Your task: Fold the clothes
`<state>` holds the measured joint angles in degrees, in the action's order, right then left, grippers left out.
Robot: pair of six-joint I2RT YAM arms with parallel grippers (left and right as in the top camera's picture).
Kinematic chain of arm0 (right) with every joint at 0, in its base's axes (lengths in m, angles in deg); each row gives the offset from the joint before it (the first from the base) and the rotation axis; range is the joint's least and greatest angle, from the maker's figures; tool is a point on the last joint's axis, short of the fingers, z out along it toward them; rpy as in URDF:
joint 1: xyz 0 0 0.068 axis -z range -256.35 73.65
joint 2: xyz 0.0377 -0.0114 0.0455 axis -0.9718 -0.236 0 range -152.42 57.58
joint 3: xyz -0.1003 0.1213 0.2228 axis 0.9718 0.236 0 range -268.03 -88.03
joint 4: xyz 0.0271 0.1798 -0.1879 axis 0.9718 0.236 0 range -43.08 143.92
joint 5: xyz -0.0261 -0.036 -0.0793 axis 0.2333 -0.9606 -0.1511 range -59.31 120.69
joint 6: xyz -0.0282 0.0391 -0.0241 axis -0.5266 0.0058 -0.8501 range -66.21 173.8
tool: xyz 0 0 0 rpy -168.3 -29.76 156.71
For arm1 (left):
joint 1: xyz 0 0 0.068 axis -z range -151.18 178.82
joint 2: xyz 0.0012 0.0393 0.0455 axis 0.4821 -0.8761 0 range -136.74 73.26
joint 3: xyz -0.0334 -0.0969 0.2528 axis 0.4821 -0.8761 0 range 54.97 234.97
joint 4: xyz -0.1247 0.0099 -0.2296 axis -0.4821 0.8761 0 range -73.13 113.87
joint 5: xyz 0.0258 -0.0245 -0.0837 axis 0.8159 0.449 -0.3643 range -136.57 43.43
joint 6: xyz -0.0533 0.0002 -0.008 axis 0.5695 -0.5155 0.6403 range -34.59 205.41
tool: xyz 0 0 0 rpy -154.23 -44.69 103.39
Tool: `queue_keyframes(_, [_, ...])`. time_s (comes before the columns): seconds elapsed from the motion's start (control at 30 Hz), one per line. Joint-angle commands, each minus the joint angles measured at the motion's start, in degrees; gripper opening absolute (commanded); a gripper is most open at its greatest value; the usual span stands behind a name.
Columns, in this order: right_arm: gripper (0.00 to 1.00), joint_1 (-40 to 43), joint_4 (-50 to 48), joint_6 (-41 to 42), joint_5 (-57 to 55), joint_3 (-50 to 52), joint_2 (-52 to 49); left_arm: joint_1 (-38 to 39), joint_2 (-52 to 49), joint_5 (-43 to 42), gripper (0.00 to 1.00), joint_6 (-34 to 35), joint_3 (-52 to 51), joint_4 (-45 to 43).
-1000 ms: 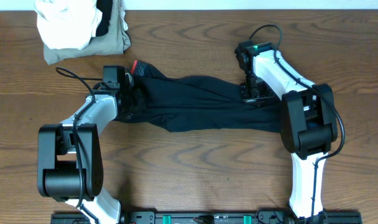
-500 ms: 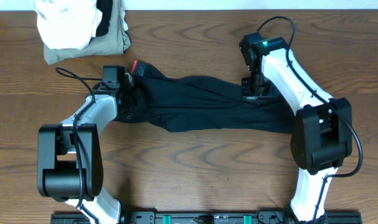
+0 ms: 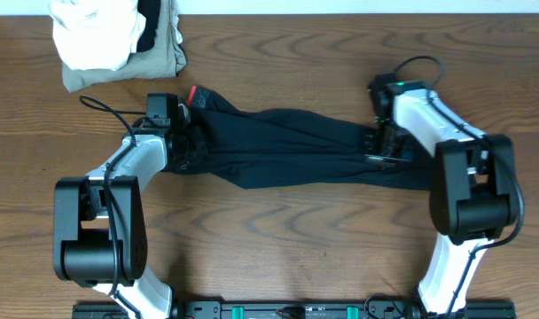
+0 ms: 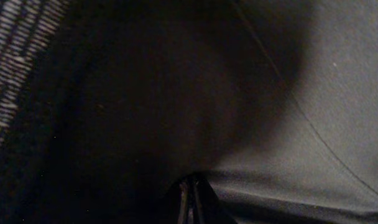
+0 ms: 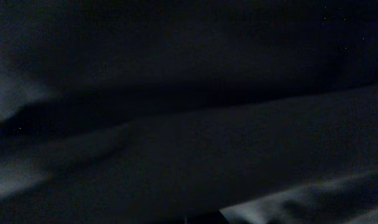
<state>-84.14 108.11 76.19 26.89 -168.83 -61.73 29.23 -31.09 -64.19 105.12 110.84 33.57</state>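
The clothes [image 3: 287,146], a long black garment, lie stretched left to right across the table, with the red-orange edge [image 3: 194,92] at the left end. My left gripper [image 3: 186,142] is down on that waistband end. In the left wrist view its fingers [image 4: 192,200] are shut together on black fabric, with the grey striped waistband [image 4: 15,56] at upper left. My right gripper [image 3: 381,151] is down on the garment's right part. The right wrist view is filled with dark cloth [image 5: 189,143], and the fingers barely show at the bottom edge.
A white folded cloth [image 3: 92,35] lies on a khaki-olive folded garment [image 3: 163,62] at the back left corner. Bare wooden tabletop [image 3: 278,239] lies in front of the garment. The arm bases stand at the front edge.
My right gripper has moved right and toward the front along the garment, and the right part of the cloth now looks drawn out further right. The left arm has not moved.
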Motion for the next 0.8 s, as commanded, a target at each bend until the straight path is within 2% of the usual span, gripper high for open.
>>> queue_keyframes(0.0, [0.01,4.79,-1.36,0.92,-7.69,1.57,-0.61,-0.76,-0.44,2.71,0.07,0.55,-0.13,1.01])
queue_keyframes(0.2, [0.03,10.82,-4.87,-1.46,-8.96,1.57,-0.59,-0.76,-0.44,2.71,0.07,0.55,-0.13,1.01])
queue_keyframes(0.4, [0.01,15.34,-2.4,-1.64,-10.14,-0.39,-0.57,-0.76,-0.44,2.71,0.07,0.55,-0.13,1.01])
queue_keyframes(0.63, [0.01,15.93,3.17,-1.64,-10.03,-4.96,1.27,-0.76,-0.44,2.71,0.07,0.57,-0.13,1.01])
queue_keyframes(0.77, [0.01,14.95,5.31,-1.73,-6.27,-7.87,2.89,-0.76,-0.44,2.71,0.07,0.57,-0.13,1.01])
